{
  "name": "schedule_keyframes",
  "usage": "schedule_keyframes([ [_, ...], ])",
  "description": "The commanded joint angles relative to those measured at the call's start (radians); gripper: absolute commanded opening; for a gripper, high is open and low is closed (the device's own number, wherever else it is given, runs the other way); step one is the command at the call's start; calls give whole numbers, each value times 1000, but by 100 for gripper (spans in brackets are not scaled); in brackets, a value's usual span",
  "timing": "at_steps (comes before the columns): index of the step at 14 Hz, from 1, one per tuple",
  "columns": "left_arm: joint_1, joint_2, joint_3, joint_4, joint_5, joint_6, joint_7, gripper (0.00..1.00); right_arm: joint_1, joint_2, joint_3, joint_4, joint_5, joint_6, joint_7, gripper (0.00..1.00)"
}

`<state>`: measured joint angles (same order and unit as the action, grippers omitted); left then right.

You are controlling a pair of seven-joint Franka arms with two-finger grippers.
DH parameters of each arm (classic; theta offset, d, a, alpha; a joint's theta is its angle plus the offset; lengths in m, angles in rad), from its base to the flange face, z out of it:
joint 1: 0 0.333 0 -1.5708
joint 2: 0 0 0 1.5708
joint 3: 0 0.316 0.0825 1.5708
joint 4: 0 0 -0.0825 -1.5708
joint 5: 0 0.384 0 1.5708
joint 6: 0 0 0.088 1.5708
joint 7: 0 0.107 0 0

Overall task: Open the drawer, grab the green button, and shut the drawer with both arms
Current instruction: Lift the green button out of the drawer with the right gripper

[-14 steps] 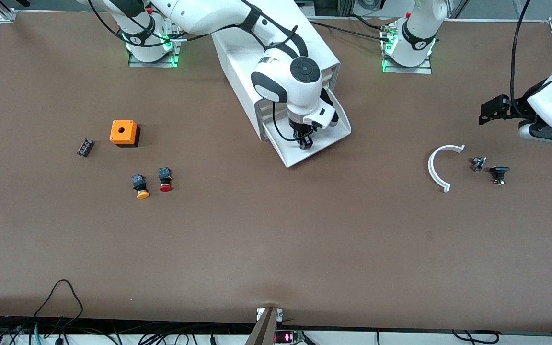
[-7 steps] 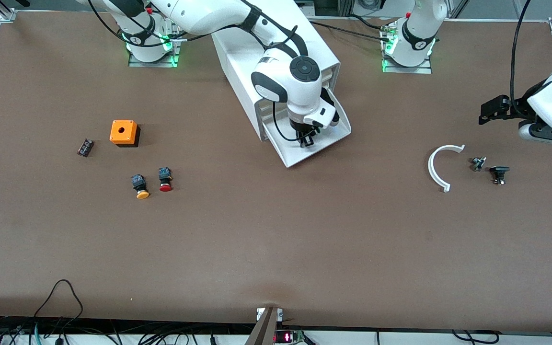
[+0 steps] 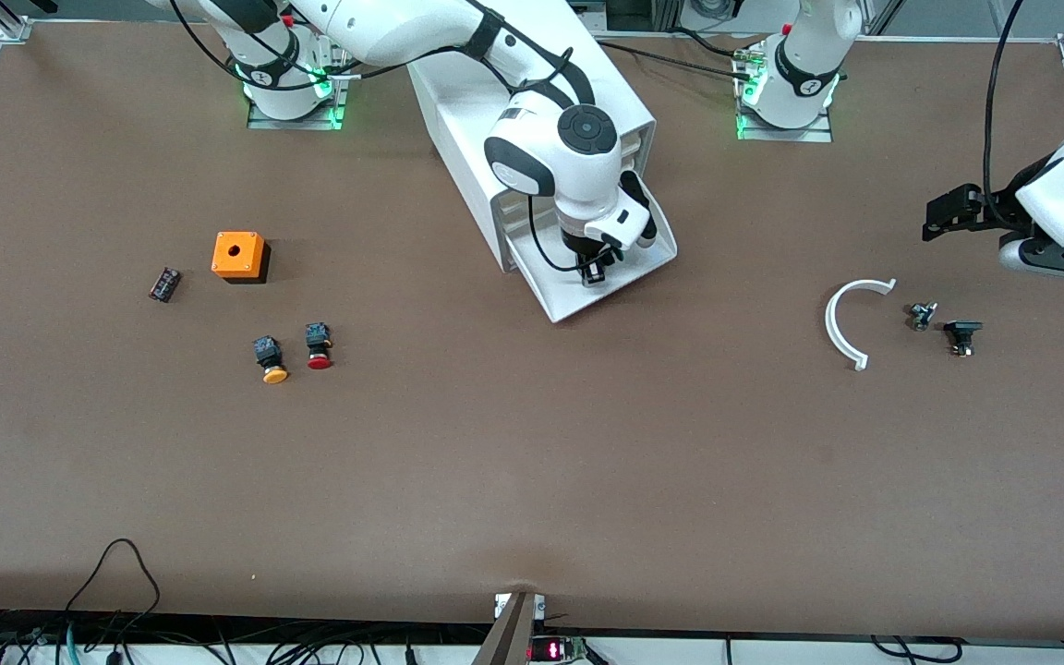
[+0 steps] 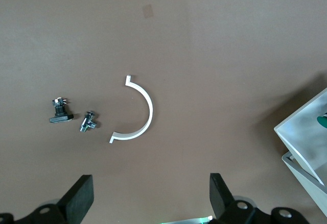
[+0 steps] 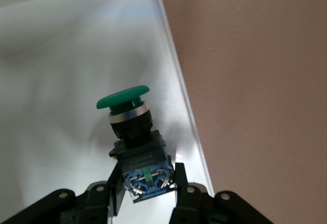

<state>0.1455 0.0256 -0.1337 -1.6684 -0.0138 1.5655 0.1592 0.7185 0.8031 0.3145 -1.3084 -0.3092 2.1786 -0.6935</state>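
The white cabinet (image 3: 463, 125) stands between the two arm bases, and its lowest drawer (image 3: 647, 261) is pulled open toward the front camera. My right gripper (image 3: 593, 271) is over the open drawer and is shut on the black and blue body of the green-capped button (image 5: 124, 99). In the right wrist view my right gripper (image 5: 147, 180) holds the button just above the drawer's white floor (image 5: 51, 81). My left gripper (image 3: 943, 214) waits open and empty at the left arm's end of the table; the left wrist view shows it (image 4: 150, 198) with jaws wide apart over the table.
A white curved piece (image 3: 849, 320), a small metal part (image 3: 922, 315) and a black part (image 3: 961, 334) lie below the left gripper. An orange box (image 3: 238, 255), a small black piece (image 3: 163, 284), an orange-capped button (image 3: 271, 360) and a red-capped button (image 3: 317, 345) lie toward the right arm's end.
My right gripper has risen a little inside the drawer with the button and shifted slightly toward the left arm's end. The left arm has not moved.
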Motion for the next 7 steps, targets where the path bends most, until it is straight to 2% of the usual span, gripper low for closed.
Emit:
schedule_keyframes([
  [1,0,22,-4,36,26,-9,-9,100,1,-24,0,27,-18,-8,125,35],
  [4,0,22,-3,36,26,-9,-9,100,-17,-39,-17,28,-18,-3,274,35],
  [7,0,22,-3,36,26,-9,-9,100,-24,-59,-90,24,-18,-2,344,35],
])
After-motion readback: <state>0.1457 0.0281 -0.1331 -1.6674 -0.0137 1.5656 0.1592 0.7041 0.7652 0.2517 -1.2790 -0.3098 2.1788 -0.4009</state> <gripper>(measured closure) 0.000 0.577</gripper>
